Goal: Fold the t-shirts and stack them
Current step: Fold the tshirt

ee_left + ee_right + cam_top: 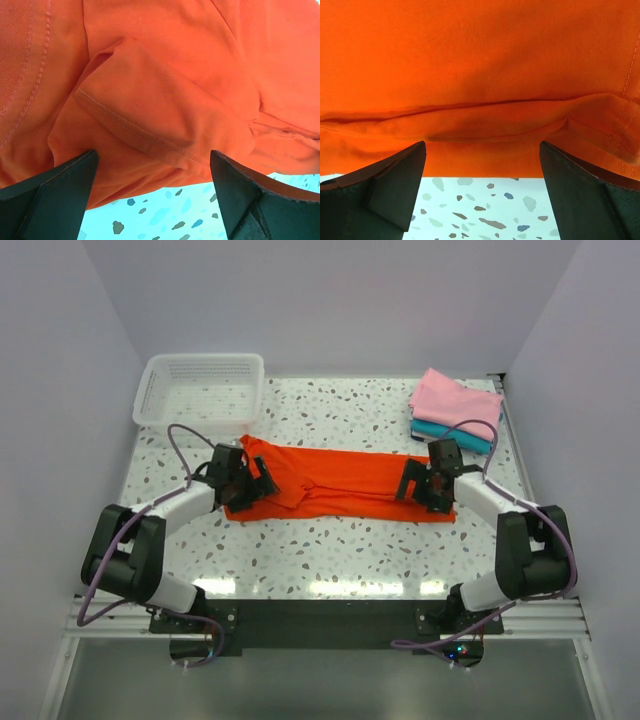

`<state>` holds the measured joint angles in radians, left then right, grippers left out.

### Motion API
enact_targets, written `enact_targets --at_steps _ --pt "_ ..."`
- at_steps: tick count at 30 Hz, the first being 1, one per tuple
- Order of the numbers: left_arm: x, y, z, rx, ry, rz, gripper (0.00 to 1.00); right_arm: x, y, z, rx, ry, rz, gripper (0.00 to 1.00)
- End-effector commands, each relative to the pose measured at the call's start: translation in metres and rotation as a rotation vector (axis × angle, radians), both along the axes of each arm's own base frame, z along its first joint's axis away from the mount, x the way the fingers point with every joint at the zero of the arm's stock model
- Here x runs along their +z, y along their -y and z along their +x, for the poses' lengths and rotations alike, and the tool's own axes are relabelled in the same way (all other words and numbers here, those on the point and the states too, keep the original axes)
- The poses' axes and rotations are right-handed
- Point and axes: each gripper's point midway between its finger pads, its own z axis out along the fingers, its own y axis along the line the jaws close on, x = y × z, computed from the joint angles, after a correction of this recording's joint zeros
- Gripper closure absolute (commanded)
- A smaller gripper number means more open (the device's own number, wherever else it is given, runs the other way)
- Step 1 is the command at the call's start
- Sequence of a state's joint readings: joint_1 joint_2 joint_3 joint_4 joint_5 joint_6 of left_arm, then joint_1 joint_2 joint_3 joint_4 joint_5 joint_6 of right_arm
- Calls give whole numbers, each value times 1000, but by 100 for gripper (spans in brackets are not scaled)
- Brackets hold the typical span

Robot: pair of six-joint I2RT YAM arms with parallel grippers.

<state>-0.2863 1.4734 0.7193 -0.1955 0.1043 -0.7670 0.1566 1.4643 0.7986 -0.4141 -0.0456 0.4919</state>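
An orange-red t-shirt [335, 482] lies folded into a long band across the middle of the table. My left gripper [258, 480] hovers over its left end, jaws open, with a folded sleeve [150, 120] just beyond the fingertips and nothing between them. Over the band's right end my right gripper [417, 483] is open too, and the near edge of the cloth [480, 160] lies just ahead of its fingers. A light pink t-shirt [455, 400] rests folded on a teal t-shirt [450, 433] at the back right.
A white mesh basket [200, 390] stands at the back left. The terrazzo tabletop [330, 550] shows bare in front of the shirt. Walls enclose the table on three sides.
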Motion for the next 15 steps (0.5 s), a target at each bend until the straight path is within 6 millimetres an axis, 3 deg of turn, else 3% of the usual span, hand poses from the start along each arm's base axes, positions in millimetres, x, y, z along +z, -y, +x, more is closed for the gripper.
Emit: enact_targets --at_steps 1,7,10,12,13,15 --pt "-21 -18 -11 39 -49 56 0 13 1 28 -34 77 -11 1" --pt "-15 -32 -13 57 -40 112 0 11 24 48 -103 108 -125 1" --pt "-14 -33 -14 57 -38 118 0 24 38 74 -138 163 -155 1" --pt "-16 -34 -16 59 -50 121 0 16 54 86 -172 154 -173 1" --pt "-16 -35 -17 58 -51 122 0 23 62 99 -191 176 -187 1" --pt "-16 -35 -20 53 -55 126 0 19 77 104 -214 136 -188 1"
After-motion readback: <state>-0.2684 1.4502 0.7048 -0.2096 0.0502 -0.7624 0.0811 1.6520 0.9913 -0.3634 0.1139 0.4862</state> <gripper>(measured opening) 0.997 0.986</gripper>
